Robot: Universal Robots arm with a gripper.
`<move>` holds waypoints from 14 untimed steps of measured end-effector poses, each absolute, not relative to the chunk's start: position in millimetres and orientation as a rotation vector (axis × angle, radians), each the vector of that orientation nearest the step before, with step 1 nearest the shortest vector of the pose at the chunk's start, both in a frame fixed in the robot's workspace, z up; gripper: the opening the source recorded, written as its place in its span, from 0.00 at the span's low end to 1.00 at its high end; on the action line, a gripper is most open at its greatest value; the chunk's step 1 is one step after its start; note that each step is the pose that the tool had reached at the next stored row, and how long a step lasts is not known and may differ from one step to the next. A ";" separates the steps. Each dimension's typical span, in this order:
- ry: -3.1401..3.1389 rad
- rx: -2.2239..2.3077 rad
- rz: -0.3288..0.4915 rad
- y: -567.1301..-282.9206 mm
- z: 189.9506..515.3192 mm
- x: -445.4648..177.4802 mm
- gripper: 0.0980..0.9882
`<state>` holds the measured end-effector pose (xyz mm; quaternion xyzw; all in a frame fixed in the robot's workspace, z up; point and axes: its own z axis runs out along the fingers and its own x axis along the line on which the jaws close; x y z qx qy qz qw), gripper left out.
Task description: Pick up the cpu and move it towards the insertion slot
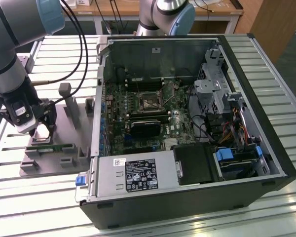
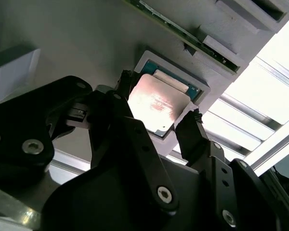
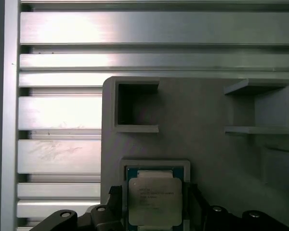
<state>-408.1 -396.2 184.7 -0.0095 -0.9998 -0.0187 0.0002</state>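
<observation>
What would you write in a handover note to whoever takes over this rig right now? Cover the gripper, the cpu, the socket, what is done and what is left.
The gripper is down at the grey tray, right over the cpu; whether it has a grip cannot be told.
The cpu lies flat in its pocket on the tray, outside the open case.
The insertion slot is on the board inside the case, to the exterior view's right of the tray.
Done: the gripper has reached the cpu.
Left: the cpu is not yet lifted or carried to the slot.
</observation>
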 end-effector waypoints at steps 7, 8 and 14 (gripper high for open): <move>-3.141 -0.030 -0.059 -396.1 184.2 -408.1 0.62; -3.141 -0.030 -0.059 -396.1 184.2 -408.1 0.62; -3.141 -0.004 -0.059 -396.1 183.9 -408.1 0.62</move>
